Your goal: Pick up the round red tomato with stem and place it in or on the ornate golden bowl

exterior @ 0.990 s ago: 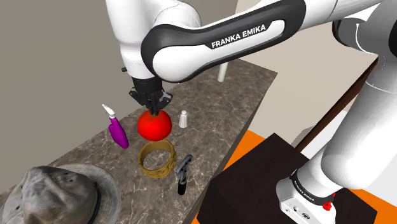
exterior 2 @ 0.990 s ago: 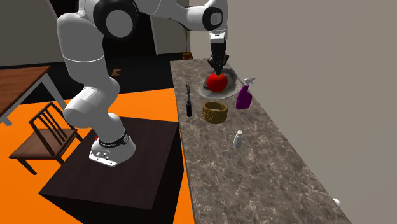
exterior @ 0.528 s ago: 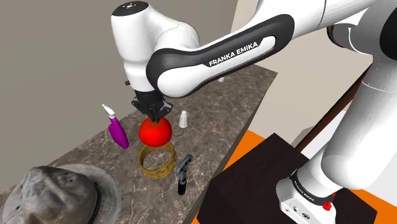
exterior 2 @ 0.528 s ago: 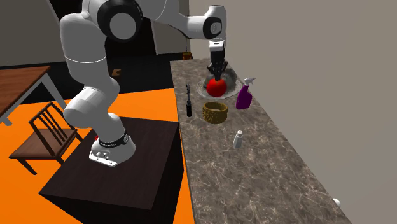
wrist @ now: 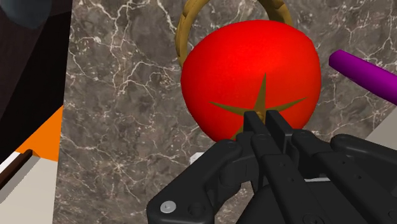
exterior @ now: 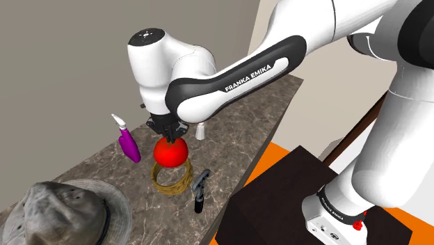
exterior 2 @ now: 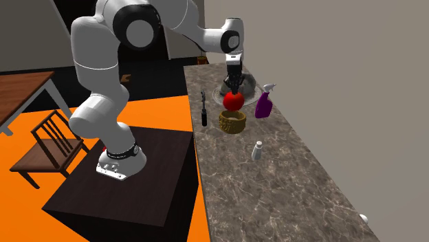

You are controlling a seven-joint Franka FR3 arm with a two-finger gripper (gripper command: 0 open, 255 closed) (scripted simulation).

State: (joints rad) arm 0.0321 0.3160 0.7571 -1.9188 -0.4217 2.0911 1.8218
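Dark veined stone tops the desk (exterior: 243, 111). Nearest the shoulder camera lies a grey hat (exterior: 62, 212), then a black handled tool (exterior: 199, 189), then the golden bowl (exterior: 172, 175). Just above the bowl's ring hangs the red tomato (exterior: 170, 151), its brown stem (wrist: 257, 105) pinched by the pincer (exterior: 167, 133), jaws almost closed together. Beyond stand a purple spray bottle (exterior: 127, 143) and a small white shaker (exterior: 200, 131).
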